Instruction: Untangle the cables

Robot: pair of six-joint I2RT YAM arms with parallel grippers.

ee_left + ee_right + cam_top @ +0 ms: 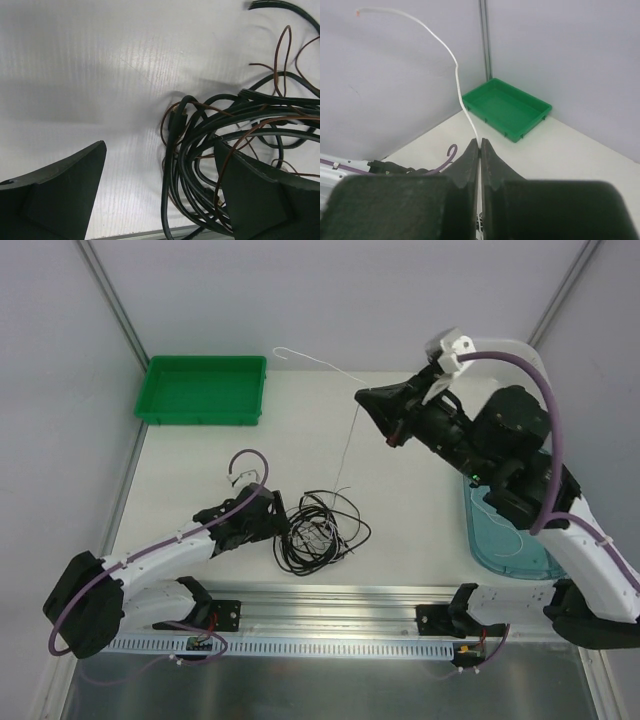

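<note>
The cables [318, 532] lie in a tangled black coil on the table's near middle, with thin brown wires [280, 55] mixed in. A thin white cable [346, 445] rises from the coil to my right gripper [363, 396], which is raised above the table. In the right wrist view that gripper [479, 146] is shut on the white cable [456, 67], whose free end curls up past the fingers. My left gripper [272, 523] is low at the coil's left edge. It [160, 185] is open, and black loops [200, 150] lie between its fingers beside the right finger [260, 195].
A green tray [202, 390] stands at the back left, also seen as the green tray [507, 107] from the right wrist. A translucent blue plate [505, 540] lies under the right arm. An aluminium rail [340, 595] runs along the near edge. Grey walls enclose the table.
</note>
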